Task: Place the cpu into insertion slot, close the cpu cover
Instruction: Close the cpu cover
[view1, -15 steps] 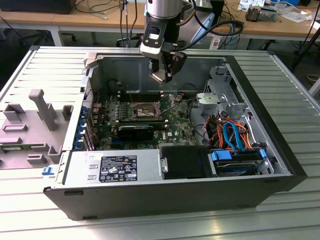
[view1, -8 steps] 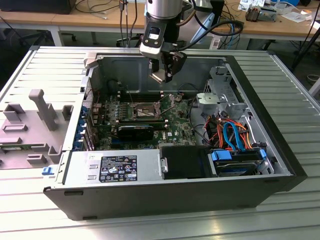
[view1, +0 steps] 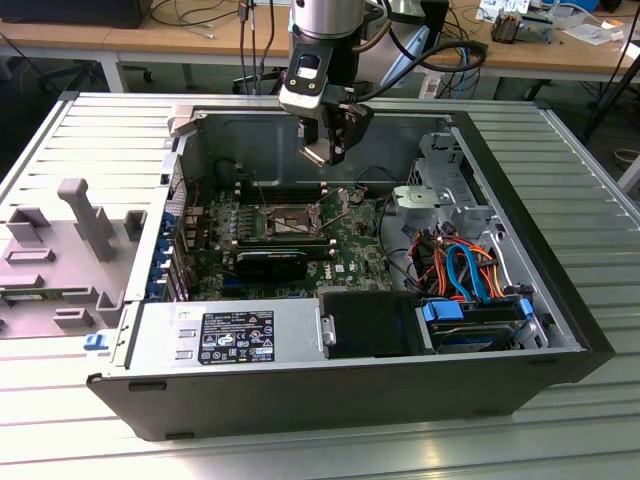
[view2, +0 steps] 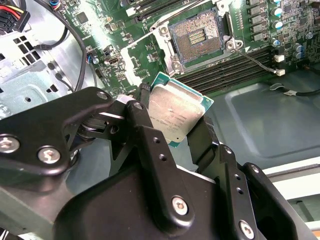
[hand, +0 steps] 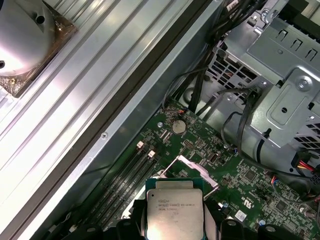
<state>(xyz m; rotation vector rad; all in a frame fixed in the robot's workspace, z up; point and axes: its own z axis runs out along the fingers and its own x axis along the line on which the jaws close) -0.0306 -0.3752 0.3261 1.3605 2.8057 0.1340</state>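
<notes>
The cpu (view2: 176, 114), a flat silver square on a green edge, is clamped between the black fingers (view2: 142, 120) of my gripper (view2: 172, 121), which is shut on it. In the exterior view the gripper (view1: 328, 150) hangs inside the open computer case, above and slightly behind the insertion slot (view1: 289, 220). The insertion slot (view2: 197, 39) lies uncovered, its dark pin field showing, with the lever wire (view2: 254, 59) swung out beside it. The cpu cover (hand: 193, 168) stands raised just beyond the held cpu (hand: 175, 209) in the first wrist view.
A grey drive cage (view1: 440, 195) and orange and blue cables (view1: 465, 265) fill the case toward the exterior view's right. A power supply (view1: 230, 335) sits at the front. Memory slots (view2: 225, 72) flank the socket. A grey plastic part (view1: 80, 225) lies outside the case.
</notes>
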